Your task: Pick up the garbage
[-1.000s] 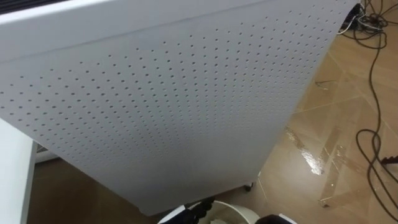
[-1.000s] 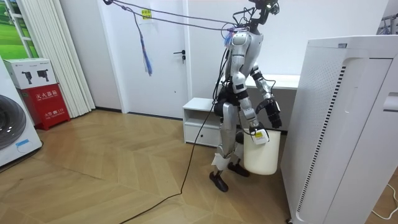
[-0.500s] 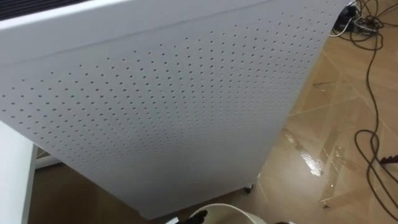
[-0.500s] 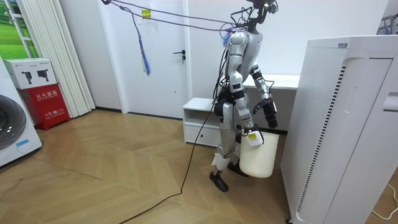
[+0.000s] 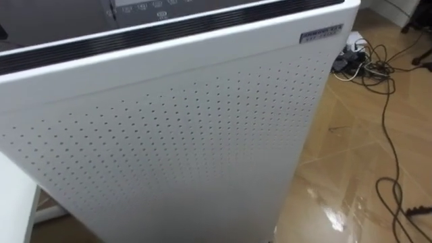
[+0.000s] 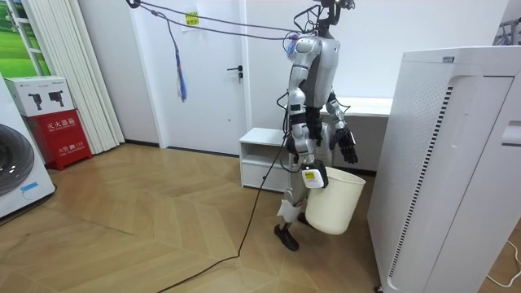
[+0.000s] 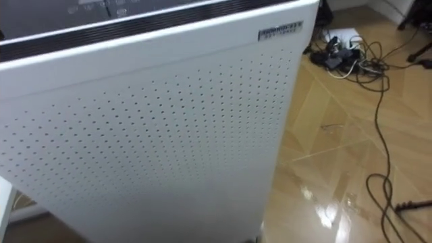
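Going across the room view: there's a low white open-fronted cabinet against the wall, and the robot stands right in front of it, facing the tall white perforated air purifier on the room view's right.

Its right hand is down by its hip, hooked over the rim of a cream plastic waste bin. The bin hangs tilted from that one hand and looks to be just clear of the wooden floor, between the robot's legs and the purifier. I can't see what's inside it from here.

The left hand hangs just above the far side of the rim and doesn't seem to be touching it. It's open.

Through the head camera it's basically the purifier's dotted side panel up close. Off past its right edge there's a strip of floor and a tangle of dark cables.

My read: this is the carry-the-bin-around stage, nothing is being picked up yet. Next it needs to step round the purifier's right-hand corner, look down at the floor, then set the bin near the rubbish so the left hand can grab it. I'd watch for the bin swinging into that panel.
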Available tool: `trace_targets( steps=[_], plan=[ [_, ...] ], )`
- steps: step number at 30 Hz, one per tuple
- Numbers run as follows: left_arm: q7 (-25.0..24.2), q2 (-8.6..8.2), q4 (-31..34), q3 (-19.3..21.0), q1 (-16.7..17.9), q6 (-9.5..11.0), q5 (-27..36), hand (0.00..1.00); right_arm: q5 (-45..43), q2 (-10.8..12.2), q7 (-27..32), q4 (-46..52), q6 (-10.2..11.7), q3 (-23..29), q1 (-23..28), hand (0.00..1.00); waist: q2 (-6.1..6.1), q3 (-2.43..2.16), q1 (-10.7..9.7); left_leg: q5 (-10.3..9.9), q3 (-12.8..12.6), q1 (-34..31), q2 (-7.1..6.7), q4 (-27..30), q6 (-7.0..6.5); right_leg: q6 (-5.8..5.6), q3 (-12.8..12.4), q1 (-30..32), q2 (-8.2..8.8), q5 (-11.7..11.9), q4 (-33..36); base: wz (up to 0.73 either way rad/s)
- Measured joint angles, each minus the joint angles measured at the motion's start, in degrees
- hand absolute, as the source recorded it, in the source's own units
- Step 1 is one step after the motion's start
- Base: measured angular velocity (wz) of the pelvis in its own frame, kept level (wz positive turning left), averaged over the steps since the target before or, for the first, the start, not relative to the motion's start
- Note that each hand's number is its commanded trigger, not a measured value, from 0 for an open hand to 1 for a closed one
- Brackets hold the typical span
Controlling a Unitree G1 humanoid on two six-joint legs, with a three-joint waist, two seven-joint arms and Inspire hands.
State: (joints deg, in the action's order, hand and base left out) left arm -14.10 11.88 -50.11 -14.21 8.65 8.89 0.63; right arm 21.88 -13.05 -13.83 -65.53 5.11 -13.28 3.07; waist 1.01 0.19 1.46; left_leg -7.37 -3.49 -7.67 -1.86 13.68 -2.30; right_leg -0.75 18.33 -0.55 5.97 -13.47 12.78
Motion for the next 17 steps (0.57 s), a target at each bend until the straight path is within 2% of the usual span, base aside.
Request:
trace_targets(
  steps=[5, 7, 12, 14, 17],
  plan=[
    [3.4, -1.22, -4.2, 2.6, 0.7, 0.1, 3.4, 0.00, 3.2, 0.6, 0.4, -0.2, -0.2, 2.9, 3.0, 1.00, 1.03, -0.53, -0.3, -0.2, -0.6, 3.6, 0.00, -1.9, 0.27, -0.08, -0.4, -3.1, -0.17, 0.0, -1.2, -0.07],
    [4.0, -1.71, -5.8, 4.2, 1.6, 0.0, 5.6, 0.00, 3.6, 1.2, 0.8, -1.5, -0.4, 5.2, 3.7, 1.00, 0.96, -0.51, -1.0, -0.2, -0.9, 4.5, -0.06, -2.2, 0.29, -0.09, -0.5, -4.0, -0.14, 0.0, -1.3, -0.03],
    [4.0, -2.57, -8.0, 7.4, 2.6, -0.4, 9.9, 0.00, 5.0, 2.3, 1.2, -3.7, -1.6, 8.2, 3.8, 1.00, 0.95, -0.46, -1.3, -0.5, -1.2, 5.5, 0.04, -2.4, 0.52, -0.10, -1.0, -4.7, -0.30, 0.0, -2.3, -0.06],
    [4.0, -2.68, -8.9, 7.7, 2.9, -1.0, 11.5, 0.00, 5.3, 2.4, 1.2, -3.7, -2.3, 9.3, 3.7, 1.00, 0.82, -0.18, -1.1, -0.6, -1.4, 6.1, 0.03, -2.7, 0.55, -0.17, -1.1, -5.2, -0.31, -0.1, -2.4, -0.06],
    [4.0, -3.47, -10.9, 9.9, 2.9, -2.5, 15.5, 0.00, 5.3, 2.4, 1.6, -3.6, -3.6, 10.2, 3.8, 1.00, 0.72, -0.11, -1.0, -1.0, -2.0, 7.1, 0.12, -3.0, 0.63, -0.30, -1.9, -5.6, -0.72, -0.2, -2.3, -0.11]
  ],
)
